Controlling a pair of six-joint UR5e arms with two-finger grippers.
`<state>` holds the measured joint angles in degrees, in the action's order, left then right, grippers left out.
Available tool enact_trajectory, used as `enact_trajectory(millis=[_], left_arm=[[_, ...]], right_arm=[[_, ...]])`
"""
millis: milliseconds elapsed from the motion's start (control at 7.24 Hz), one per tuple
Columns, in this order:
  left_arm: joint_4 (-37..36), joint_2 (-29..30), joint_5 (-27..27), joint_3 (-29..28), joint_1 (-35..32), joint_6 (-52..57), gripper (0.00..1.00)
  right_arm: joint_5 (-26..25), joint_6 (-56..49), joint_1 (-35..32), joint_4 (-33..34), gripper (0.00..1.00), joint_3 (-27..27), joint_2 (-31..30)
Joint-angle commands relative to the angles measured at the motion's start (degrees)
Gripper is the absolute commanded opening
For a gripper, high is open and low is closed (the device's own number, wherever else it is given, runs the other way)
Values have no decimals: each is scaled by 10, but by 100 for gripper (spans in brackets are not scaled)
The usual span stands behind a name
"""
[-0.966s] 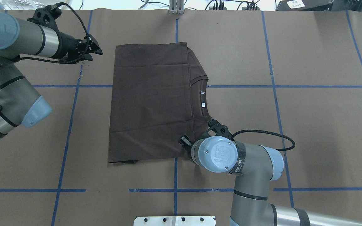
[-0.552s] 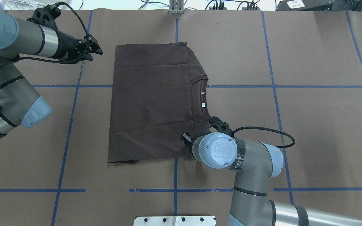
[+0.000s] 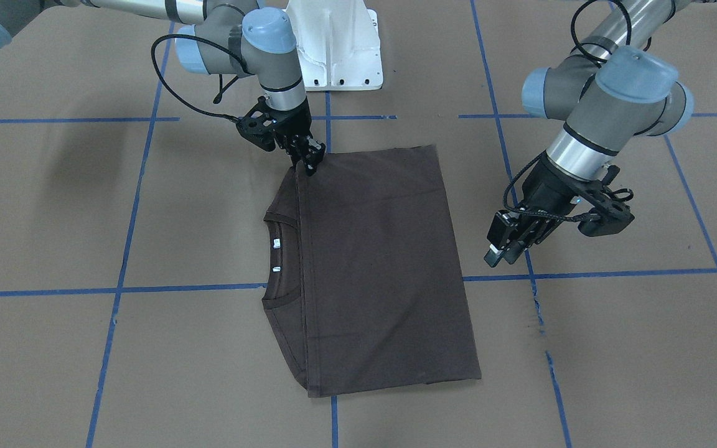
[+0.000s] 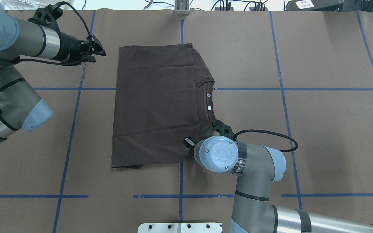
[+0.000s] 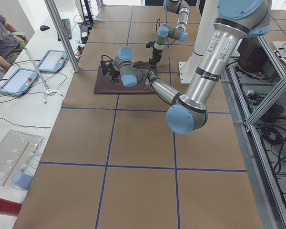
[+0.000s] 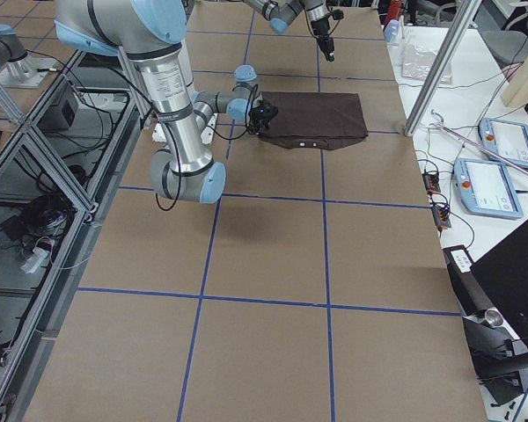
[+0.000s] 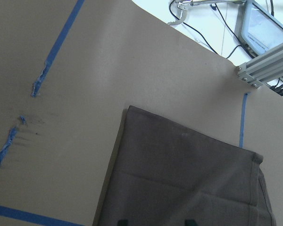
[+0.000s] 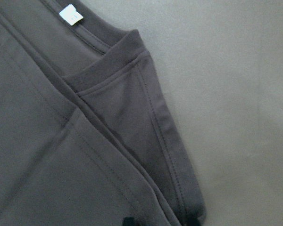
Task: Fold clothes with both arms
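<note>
Wrist (image 4: 217,153) hides right claw (image 3: 309,165) overhead; front view shows it.

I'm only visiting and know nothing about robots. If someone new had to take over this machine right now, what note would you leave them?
Left gripper: open, held over the bare table off the hem side of the T-shirt, touching nothing.
Right gripper: open, fingertips down at the shirt's shoulder corner nearest the robot, beside the collar; cloth not lifted.
T-shirt: flat mid-table, folded to a rough rectangle, hem side laid over up to the collar.
Done: the first folds.
Left: probably grip that corner and fold again; the left arm has not yet reached the cloth.
</note>
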<state>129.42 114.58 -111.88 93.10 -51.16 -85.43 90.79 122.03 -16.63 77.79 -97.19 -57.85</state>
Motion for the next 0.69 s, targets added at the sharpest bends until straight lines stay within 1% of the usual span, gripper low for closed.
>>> enact_trajectory(millis=[0, 276, 552], left_arm=[[-1, -3, 0, 2, 0, 0, 50], [-1, -3, 0, 2, 0, 0, 50], [-1, -3, 0, 5, 0, -1, 50]], right_arm=[[3, 0, 0, 1, 0, -2, 0], [3, -1, 0, 1, 0, -4, -1], [5, -2, 0, 7, 0, -20, -7]])
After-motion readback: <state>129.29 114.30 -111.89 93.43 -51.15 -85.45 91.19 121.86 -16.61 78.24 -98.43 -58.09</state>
